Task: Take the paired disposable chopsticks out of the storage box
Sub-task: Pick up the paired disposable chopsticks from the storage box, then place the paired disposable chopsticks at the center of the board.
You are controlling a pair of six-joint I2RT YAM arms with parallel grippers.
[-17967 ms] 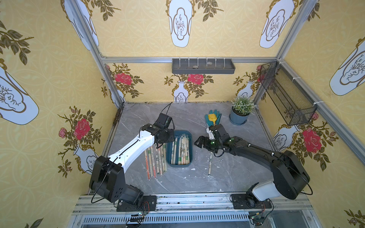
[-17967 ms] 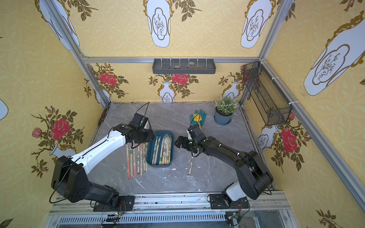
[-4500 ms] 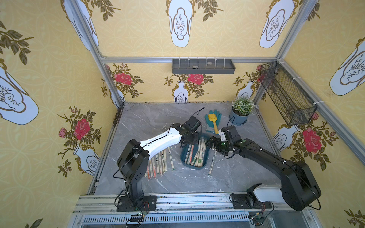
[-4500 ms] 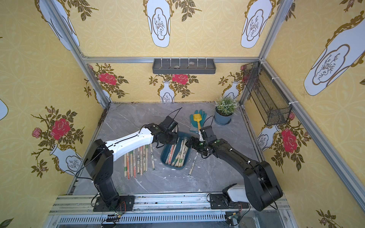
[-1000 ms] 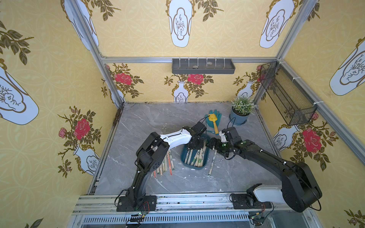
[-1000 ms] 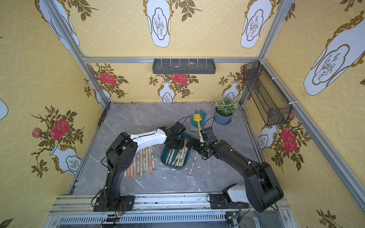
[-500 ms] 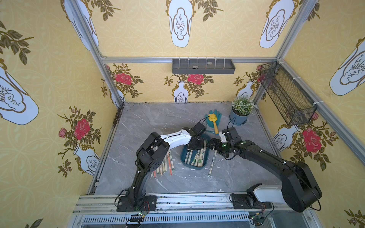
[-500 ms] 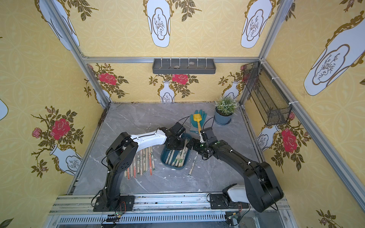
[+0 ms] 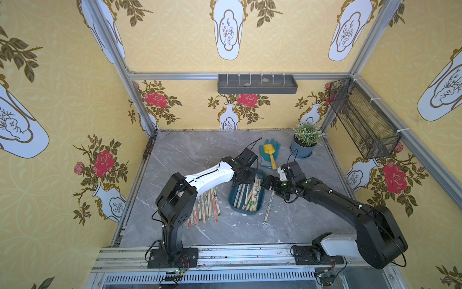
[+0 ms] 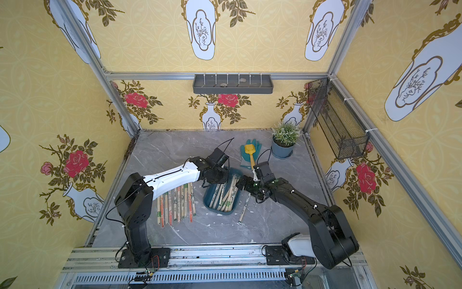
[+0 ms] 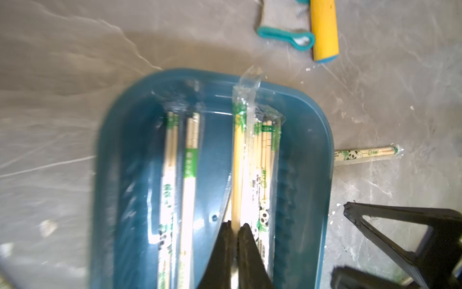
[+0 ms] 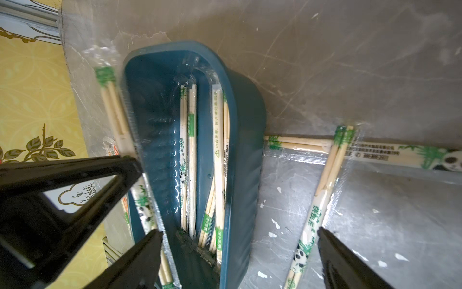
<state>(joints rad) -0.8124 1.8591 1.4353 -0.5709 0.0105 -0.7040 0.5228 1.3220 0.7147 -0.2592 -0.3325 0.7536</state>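
Note:
The teal storage box [image 9: 232, 200] [image 10: 206, 197] lies mid-table with several wrapped paired disposable chopsticks [image 9: 250, 196] [image 10: 226, 194] inside. My left gripper [image 9: 246, 175] [image 10: 218, 176] reaches into its far end. In the left wrist view the gripper [image 11: 236, 227] is shut on one green-printed pair [image 11: 237, 162] above the box floor [image 11: 212, 175]. My right gripper [image 9: 266, 184] [image 10: 241, 185] [image 12: 238, 232] is open at the box's far right corner, jaws wide either side of the right wall [image 12: 242, 175]. The held pair [image 12: 117, 120] shows there too.
A row of chopstick pairs [image 9: 207, 205] [image 10: 177, 202] lies left of the box, and a single pair [image 9: 268, 206] [image 12: 322, 190] right of it. Behind are a yellow toy shovel on a teal glove [image 9: 270, 152] and a plant pot [image 9: 303, 147]. A mesh basket [image 9: 362, 120] hangs right.
My left gripper has closed on a chopstick pair inside the box. Both arms have moved to the right, and the right gripper has stayed open.

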